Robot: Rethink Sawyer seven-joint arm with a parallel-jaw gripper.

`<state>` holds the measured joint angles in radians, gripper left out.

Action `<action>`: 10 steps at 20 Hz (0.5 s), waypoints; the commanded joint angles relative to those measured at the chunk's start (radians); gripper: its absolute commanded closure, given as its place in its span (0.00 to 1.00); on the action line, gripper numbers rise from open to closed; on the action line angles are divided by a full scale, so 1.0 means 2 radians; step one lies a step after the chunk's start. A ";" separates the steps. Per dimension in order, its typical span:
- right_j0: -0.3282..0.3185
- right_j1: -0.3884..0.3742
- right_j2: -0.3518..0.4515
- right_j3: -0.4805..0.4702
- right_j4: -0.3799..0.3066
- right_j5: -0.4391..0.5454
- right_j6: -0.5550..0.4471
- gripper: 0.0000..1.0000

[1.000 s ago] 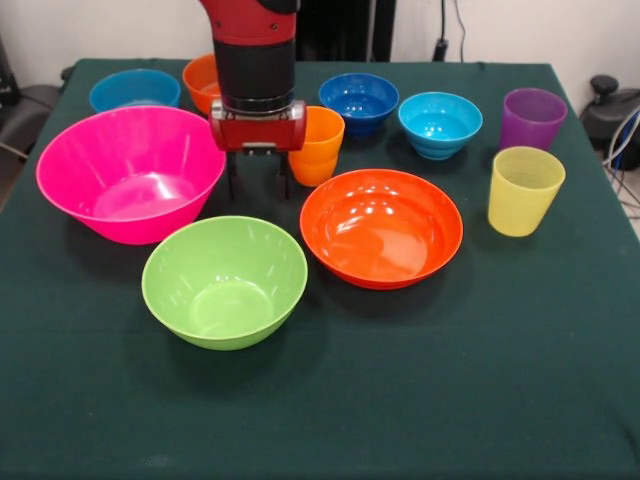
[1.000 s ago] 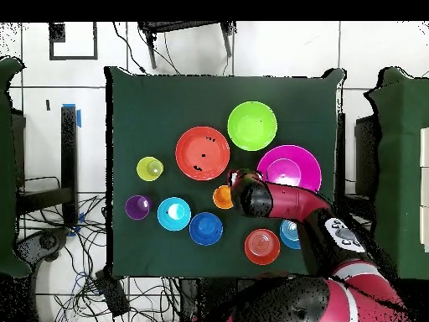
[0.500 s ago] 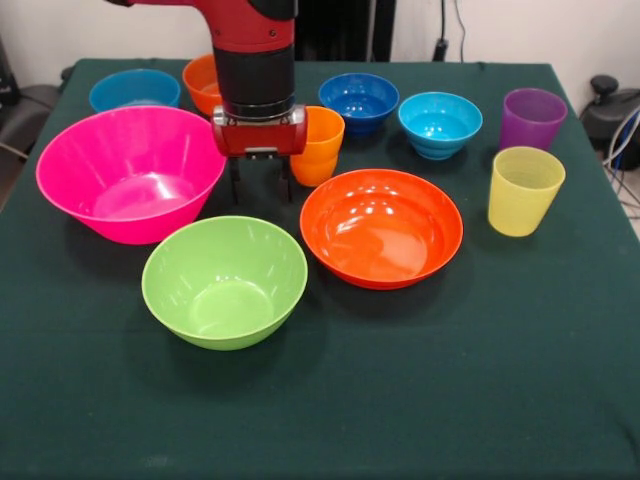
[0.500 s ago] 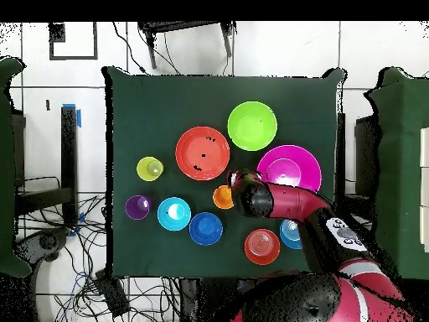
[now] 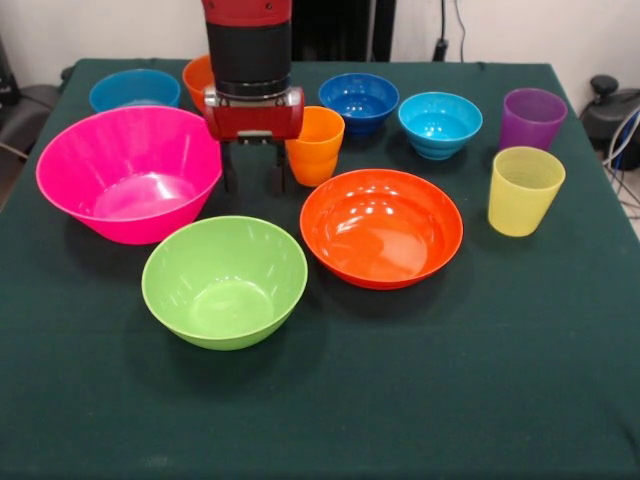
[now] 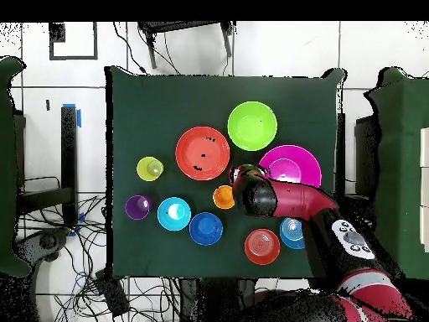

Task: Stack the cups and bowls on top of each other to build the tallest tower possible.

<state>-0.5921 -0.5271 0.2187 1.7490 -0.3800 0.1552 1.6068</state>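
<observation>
Nearest the front camera on the counter [image 5: 420,400] sits the lime green bowl [image 5: 224,281], empty, with the shallow orange bowl [image 5: 381,226] beside it; nothing is nested yet. Behind them my end effector [image 5: 254,175] hangs empty, fingers spread, between the big pink bowl [image 5: 130,172] and the orange cup [image 5: 315,146], probably lining up on one. Small bowls and the other cups stand farther back.

Lab, tiled floor [image 6: 285,50], loose cables [image 6: 92,243]

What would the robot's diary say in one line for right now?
gripper: open, empty | position: between pink bowl and orange cup | tower: not started
</observation>
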 commanded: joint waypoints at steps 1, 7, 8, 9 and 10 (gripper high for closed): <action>0.013 -0.048 0.041 0.026 -0.006 0.079 0.001 0.00; 0.007 -0.064 0.046 0.036 -0.003 0.093 -0.001 0.00; 0.005 -0.064 0.047 0.036 -0.004 0.094 -0.002 0.00; 0.004 -0.064 0.048 0.036 -0.005 0.094 -0.002 0.00; 0.003 -0.063 0.049 0.036 -0.007 0.091 -0.001 0.00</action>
<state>-0.5922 -0.6421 0.2203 1.7631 -0.3794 0.2228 1.6068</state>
